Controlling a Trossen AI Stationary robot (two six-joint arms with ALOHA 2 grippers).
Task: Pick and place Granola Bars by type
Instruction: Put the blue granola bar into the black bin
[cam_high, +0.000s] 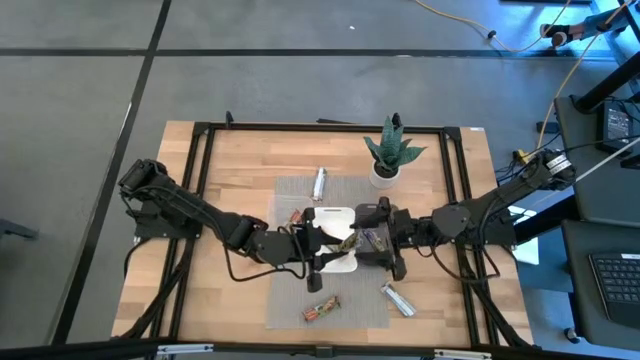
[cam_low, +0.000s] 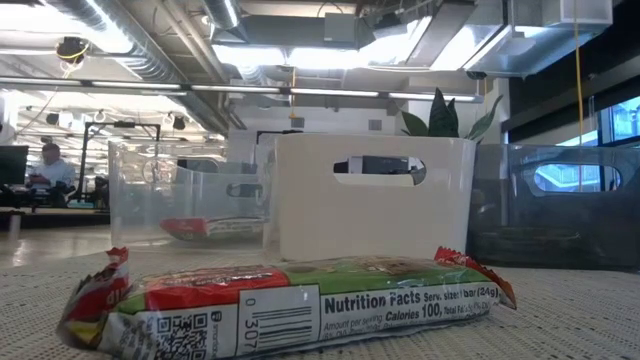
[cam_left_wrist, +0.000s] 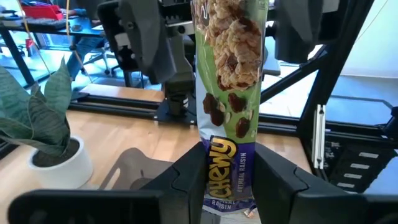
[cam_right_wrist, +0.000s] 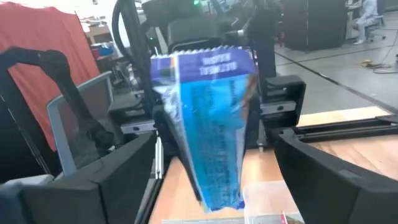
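Left gripper (cam_left_wrist: 227, 177) jaws clamp the purple-green granola bar (cam_left_wrist: 228, 93) above the white bin (cam_high: 330, 228). Right gripper (cam_right_wrist: 214, 165) jaws wide, flanking that bar.

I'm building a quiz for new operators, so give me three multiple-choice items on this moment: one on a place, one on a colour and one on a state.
1. Where does the potted plant stand?
A. inside a bin
B. on the wooden table, beside the grey mat
C. on the floor

2. In the low view, what colour is the middle bin?
A. white
B. red
C. yellow

3. How is the left end effector?
A. open and empty
B. shut on the plant
C. shut on a Chewy bar

Answers:
1 B: the high view shows the potted plant on bare wood by the mat's corner.
2 A: the white bin stands between a clear one and a dark one.
3 C: the left end effector pinches the Chewy bar between its fingers.
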